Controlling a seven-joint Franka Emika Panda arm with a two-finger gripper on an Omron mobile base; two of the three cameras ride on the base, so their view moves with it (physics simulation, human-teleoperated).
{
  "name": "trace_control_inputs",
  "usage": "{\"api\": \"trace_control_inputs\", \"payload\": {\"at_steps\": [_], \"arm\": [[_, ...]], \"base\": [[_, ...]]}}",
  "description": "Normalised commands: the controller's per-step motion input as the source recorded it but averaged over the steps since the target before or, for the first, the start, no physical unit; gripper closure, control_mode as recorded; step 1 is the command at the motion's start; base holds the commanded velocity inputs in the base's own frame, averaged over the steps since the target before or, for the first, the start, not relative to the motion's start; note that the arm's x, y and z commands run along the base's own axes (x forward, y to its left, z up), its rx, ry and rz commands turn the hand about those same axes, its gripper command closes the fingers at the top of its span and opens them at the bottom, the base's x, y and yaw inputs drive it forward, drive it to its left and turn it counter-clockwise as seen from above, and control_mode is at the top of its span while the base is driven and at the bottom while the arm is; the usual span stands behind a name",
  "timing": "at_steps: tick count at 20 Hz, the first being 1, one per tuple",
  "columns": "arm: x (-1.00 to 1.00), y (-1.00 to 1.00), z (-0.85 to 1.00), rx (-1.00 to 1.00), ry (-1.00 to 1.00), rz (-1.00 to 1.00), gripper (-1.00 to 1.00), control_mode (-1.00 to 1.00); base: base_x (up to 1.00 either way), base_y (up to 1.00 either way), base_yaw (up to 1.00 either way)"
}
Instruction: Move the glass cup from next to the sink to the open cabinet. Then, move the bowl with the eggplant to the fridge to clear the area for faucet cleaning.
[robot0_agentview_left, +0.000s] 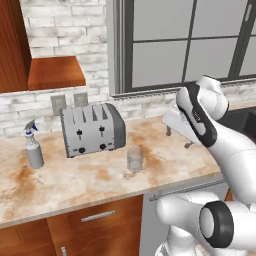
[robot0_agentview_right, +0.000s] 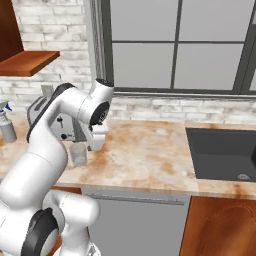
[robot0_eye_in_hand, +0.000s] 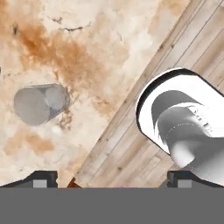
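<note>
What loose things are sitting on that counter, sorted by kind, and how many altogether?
Toaster: 1
Spray bottle: 1
Glass cup: 1
Total: 3

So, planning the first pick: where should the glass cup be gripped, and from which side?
Grip the glass cup across its side wall near mid-height, coming down from above and the front; it stands upright, handleless, apart from the toaster. The end effector is open.
</note>
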Motion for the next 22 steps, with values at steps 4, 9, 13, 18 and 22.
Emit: {"api": "trace_control_inputs", "payload": {"at_steps": [4,9,13,18,22], "arm": [[0.23,0.0,-0.33,-0.3,-0.29,0.56,-1.0,-1.0],[0.67,-0.04,-0.33,-0.06,-0.11,0.02,-1.0,-1.0],[1.0,0.18,-0.09,-0.07,-0.29,0.14,-1.0,-1.0],[0.91,0.56,0.06,0.0,-0.03,0.24,-1.0,-1.0],[0.15,0.52,-0.29,-0.02,0.09,0.3,-1.0,-1.0]], "base": [[0.0,0.0,0.0],[0.0,0.0,0.0],[0.0,0.0,0.0],[0.0,0.0,0.0],[0.0,0.0,0.0]]}}
